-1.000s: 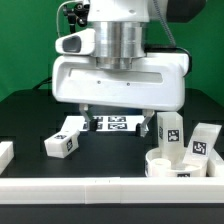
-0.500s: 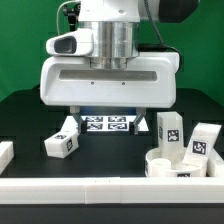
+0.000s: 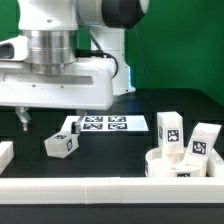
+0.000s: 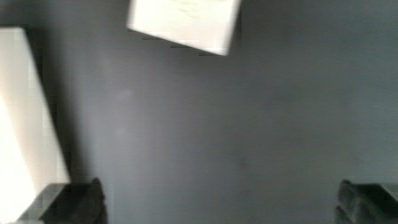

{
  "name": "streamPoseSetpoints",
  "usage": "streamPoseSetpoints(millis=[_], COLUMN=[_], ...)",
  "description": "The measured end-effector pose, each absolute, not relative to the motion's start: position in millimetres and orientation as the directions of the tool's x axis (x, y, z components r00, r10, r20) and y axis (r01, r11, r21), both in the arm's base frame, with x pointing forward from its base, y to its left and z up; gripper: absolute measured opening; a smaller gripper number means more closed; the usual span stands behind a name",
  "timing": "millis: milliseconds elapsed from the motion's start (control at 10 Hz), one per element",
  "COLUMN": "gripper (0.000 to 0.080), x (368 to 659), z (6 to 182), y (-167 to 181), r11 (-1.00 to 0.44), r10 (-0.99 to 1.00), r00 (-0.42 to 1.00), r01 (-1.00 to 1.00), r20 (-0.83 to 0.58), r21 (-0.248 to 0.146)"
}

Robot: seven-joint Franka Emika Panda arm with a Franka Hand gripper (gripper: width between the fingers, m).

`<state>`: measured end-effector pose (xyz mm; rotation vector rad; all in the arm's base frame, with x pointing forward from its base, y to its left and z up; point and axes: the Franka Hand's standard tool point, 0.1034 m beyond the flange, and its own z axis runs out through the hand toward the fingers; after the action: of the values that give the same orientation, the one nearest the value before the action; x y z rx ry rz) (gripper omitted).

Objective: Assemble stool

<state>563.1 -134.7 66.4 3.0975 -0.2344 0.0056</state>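
White plastic leg just beside marker board: likely light, stiff, slick; pinch its flat sides; gripper spread wide, holding nothing.

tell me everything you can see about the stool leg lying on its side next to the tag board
The lying leg is a small blocky white piece, plastic by its look, with black-and-white square tags on its top and right side. It lies on its side on the black table, set at an angle. Its far end is close to the marker board; whether they touch cannot be told. It is loose, apart from the seat, and the open gripper is clear of it.
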Motion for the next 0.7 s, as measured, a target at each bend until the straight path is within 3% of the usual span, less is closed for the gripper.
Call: streamPoseSetpoints(millis=[400, 700], gripper=[0.0649, 0.0649], x=[561.1, 535.1], z=[64.3, 53.2], y=[-135.2, -149.9], r11=[-0.984, -0.933], r10=[-0.177, -0.360], r00=[0.984, 0.927], r01=[-0.177, -0.360], r20=[-0.003, -0.103], r21=[0.029, 0.014])
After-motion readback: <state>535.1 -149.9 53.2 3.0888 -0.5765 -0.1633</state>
